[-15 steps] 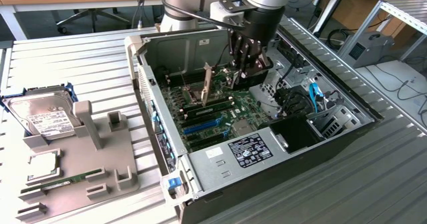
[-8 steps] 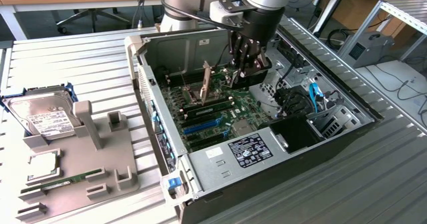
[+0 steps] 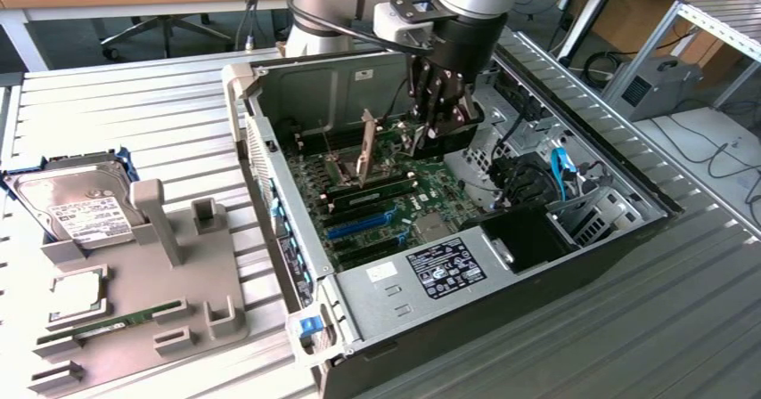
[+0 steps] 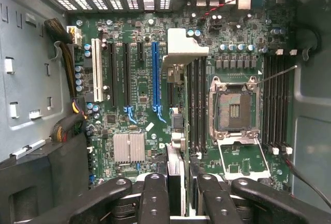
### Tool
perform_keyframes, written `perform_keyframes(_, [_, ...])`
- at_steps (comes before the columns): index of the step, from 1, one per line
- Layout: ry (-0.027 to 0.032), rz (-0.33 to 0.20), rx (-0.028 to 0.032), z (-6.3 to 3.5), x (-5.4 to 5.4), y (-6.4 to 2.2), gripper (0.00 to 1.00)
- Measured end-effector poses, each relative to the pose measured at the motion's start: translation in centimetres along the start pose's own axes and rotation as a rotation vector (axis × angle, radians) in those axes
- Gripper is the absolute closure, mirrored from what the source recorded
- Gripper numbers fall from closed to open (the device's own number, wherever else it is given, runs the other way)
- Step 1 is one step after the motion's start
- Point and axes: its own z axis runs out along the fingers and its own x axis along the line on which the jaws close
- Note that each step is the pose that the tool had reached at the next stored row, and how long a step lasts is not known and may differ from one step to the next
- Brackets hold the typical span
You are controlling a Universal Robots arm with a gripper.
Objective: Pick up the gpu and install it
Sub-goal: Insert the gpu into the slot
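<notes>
Pincer (image 3: 437, 118) hangs inside the open computer case (image 3: 356, 301), which lies on its side on the desk (image 3: 143, 105) so the motherboard (image 3: 393, 207) faces up and can be reached from above. Its fingers (image 4: 155, 198) are clamped on the gpu (image 3: 371, 150), gripping the card by its upper edge; the card stands upright on edge over the board, its silver end bracket (image 4: 183, 45) toward the vented rear wall of the case, where such a bracket would need to sit. From the wrist view the card runs just beside the blue expansion slot (image 4: 155, 74) (whether it is over a slot or seated I cannot tell). Off to the exterior view's left, a hard drive (image 3: 77, 207) rests by a grey parts holder (image 3: 155, 301).
</notes>
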Motion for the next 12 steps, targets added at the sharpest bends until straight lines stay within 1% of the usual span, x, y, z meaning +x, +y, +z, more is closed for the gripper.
perform_keyframes(12, [-0.0003, 0.000, 0.0001, 0.11, 0.15, 0.03, 0.73])
